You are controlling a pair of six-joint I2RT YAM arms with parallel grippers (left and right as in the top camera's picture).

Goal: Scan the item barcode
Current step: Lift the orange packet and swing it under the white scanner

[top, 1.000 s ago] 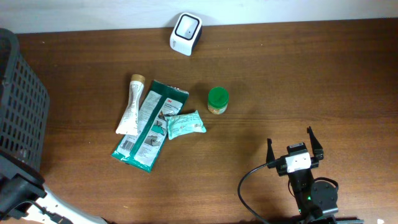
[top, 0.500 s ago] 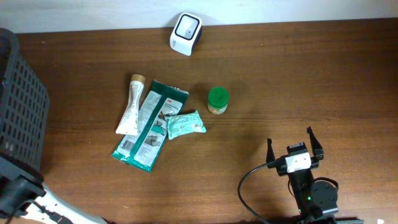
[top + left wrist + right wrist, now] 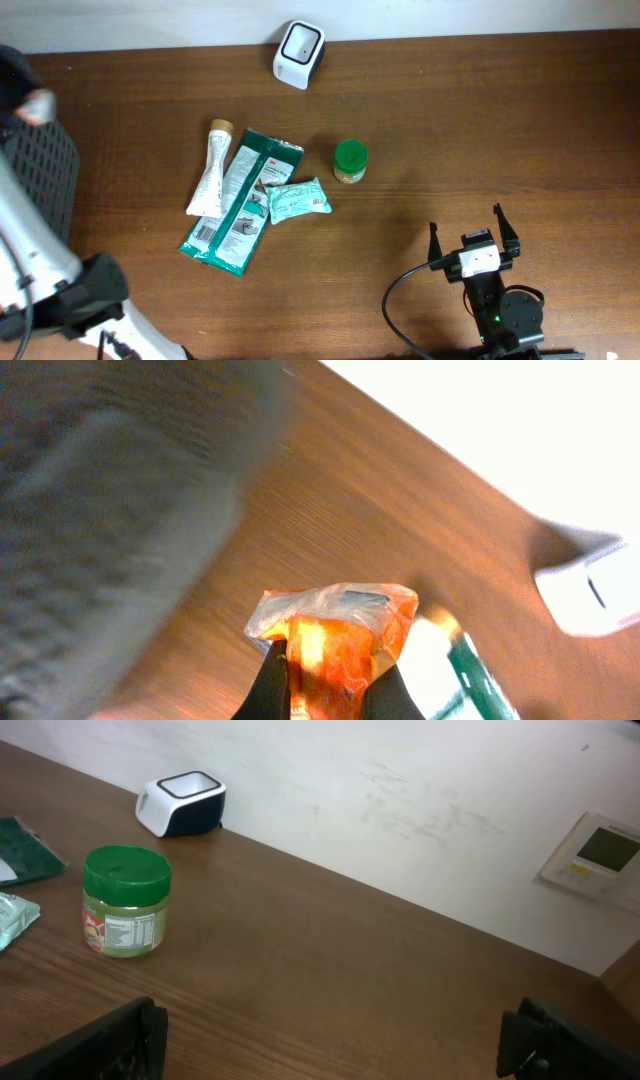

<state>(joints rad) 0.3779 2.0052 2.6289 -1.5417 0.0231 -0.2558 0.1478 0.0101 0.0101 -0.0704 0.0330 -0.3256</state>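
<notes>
Pinching orange packet [image 3: 335, 625] by its lower edge: left gripper [image 3: 320, 690] clamped tight, packet raised beside basket [image 3: 100, 510] — basket's inside too blurred to tell. Right gripper [image 3: 468, 228] spread wide, empty, well apart from jar [image 3: 350, 160] — jar upright, green lid on.

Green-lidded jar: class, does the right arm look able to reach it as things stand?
Probably yes. The right gripper has its jaws wide open and empty, and the green-lidded jar stands upright ahead of it. Only bare wood of the table lies between them.
</notes>
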